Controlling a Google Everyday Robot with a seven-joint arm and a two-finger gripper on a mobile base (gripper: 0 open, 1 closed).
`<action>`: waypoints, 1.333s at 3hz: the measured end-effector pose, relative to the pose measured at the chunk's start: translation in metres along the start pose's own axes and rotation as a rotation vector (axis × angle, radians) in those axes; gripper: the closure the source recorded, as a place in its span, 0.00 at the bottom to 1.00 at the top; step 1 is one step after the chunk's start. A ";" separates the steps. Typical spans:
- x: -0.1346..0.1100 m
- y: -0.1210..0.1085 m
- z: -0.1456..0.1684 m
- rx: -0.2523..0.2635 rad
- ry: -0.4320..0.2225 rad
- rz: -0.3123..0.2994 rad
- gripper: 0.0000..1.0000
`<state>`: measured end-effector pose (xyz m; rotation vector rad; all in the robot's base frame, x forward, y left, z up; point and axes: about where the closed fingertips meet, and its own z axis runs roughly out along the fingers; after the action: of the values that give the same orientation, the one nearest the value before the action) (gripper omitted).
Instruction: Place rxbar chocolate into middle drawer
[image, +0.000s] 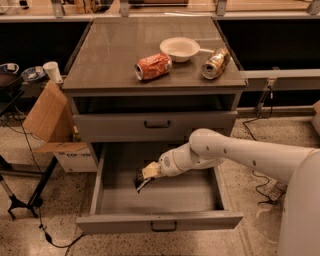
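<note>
The middle drawer (165, 199) is pulled wide open below the cabinet, a deep grey box with a small dark handle on its front. My gripper (143, 179) reaches in from the right and hangs over the left part of the drawer's inside. It is shut on the rxbar chocolate (139, 184), a small flat black bar with light markings that sticks out below the fingertips, tilted, just above the drawer floor.
The shallower drawer (155, 125) above is shut. On the cabinet top lie a crushed orange can (153, 66), a white bowl (180, 48) and a crushed gold-silver can (215, 62). A cardboard box (47, 117) and stands crowd the left side.
</note>
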<state>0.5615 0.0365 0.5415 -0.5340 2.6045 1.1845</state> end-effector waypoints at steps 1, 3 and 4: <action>0.012 0.001 0.019 -0.035 0.029 0.020 0.81; 0.038 0.004 0.045 -0.084 0.042 0.133 0.35; 0.052 0.008 0.055 -0.101 0.049 0.158 0.11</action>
<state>0.5141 0.0708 0.4929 -0.3856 2.6816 1.3741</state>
